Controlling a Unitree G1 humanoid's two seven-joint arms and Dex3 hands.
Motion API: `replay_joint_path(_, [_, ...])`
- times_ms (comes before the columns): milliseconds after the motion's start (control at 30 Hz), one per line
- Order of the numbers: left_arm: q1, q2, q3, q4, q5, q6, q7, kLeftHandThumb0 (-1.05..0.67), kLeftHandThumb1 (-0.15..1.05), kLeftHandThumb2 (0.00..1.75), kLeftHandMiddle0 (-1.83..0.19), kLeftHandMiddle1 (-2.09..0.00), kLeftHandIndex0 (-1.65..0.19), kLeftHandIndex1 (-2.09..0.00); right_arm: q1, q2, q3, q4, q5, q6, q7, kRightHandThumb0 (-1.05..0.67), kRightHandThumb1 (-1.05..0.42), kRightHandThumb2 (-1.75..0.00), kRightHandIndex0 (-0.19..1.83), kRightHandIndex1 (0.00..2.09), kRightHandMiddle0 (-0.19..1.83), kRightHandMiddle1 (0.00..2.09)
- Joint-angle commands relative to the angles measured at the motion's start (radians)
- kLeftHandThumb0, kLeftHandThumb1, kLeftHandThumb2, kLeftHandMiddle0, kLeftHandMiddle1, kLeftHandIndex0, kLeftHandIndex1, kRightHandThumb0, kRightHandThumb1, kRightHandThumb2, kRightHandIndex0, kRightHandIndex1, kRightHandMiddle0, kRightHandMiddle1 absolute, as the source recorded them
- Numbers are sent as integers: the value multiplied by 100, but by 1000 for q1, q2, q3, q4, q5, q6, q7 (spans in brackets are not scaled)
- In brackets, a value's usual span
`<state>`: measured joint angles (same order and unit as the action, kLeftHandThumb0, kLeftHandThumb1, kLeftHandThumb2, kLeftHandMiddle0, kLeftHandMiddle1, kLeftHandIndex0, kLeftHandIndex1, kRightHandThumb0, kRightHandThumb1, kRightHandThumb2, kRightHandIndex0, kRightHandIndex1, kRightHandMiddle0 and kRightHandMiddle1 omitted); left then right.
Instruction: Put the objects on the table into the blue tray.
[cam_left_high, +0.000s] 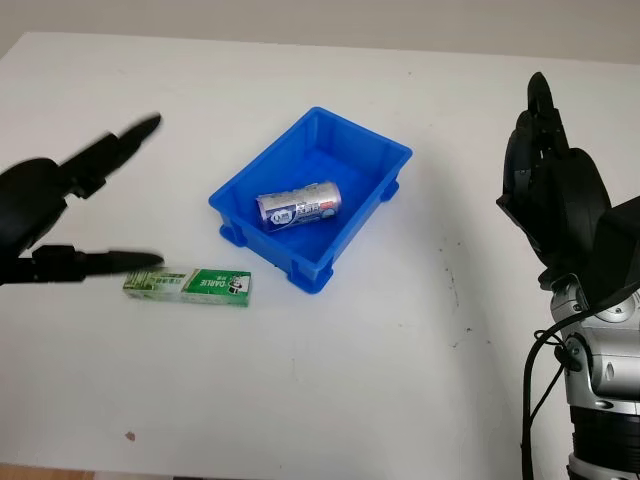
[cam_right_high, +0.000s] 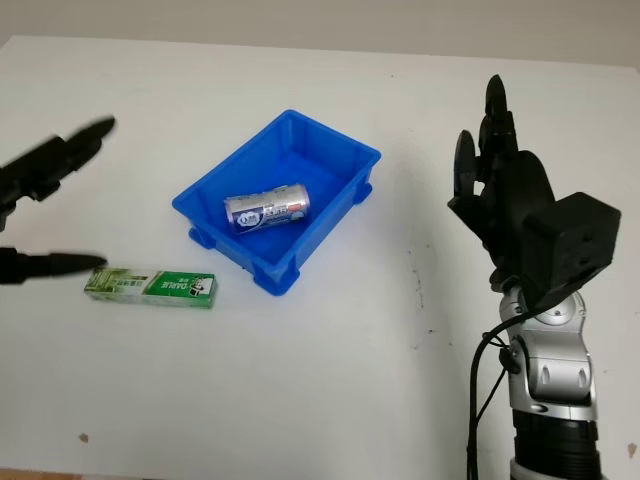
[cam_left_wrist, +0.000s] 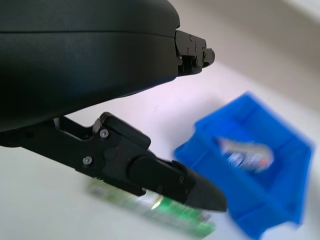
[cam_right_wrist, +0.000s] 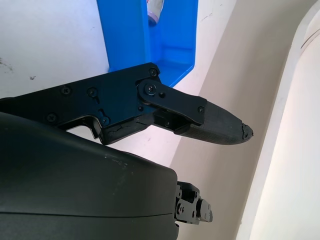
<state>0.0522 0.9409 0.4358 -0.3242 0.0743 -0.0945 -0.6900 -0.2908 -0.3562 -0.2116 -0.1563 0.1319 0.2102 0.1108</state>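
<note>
On the white table (cam_left_high: 330, 380) the blue tray (cam_left_high: 372, 145) holds a can (cam_left_high: 299, 206), the right hand (cam_right_high: 500, 185) is raised open to its right, and the open left hand (cam_left_high: 60, 215) hovers beside the green box (cam_left_high: 188, 286) lying left of the tray.

Both head eyes look forward and down across the white tabletop (cam_left_high: 330, 380), sharing the blue tray (cam_left_high: 262, 170), which each close-set wrist camera also catches past its own hand.
</note>
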Motion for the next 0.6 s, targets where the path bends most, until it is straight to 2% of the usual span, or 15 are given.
replay_joint_path(0, [36,24,14,-39,25,-29,-15,-82,86,5,-5,-7,-6,-8,-8,1,-6,-27,0,13,-1,-69,-105,-80,-19,0,-19,0])
replay_joint_path(167, [86,30,12,-86,82,-36,-39,-79,84,5,-3,-5,-8,-7,-25,0,-8,-28,-4,25,-5,-69,-105,-81,-19,0,-19,0])
replay_joint_path(267, [98,19,-5,-114,110,5,-43,-76,83,5,-2,-5,-6,-6,-32,-4,-9,-21,-4,15,1,-67,-105,-82,-19,0,-19,0])
replay_joint_path(400, [88,2,-46,-124,164,15,-15,-78,86,6,1,-4,-3,-5,-37,-8,-7,-22,-12,20,2,-67,-105,-84,-19,0,-19,0])
replay_joint_path(567, [51,-20,-107,-112,278,0,76,-85,90,7,3,-4,-2,-4,-34,-9,-15,-30,-9,23,10,-67,-105,-84,-19,0,-19,0])
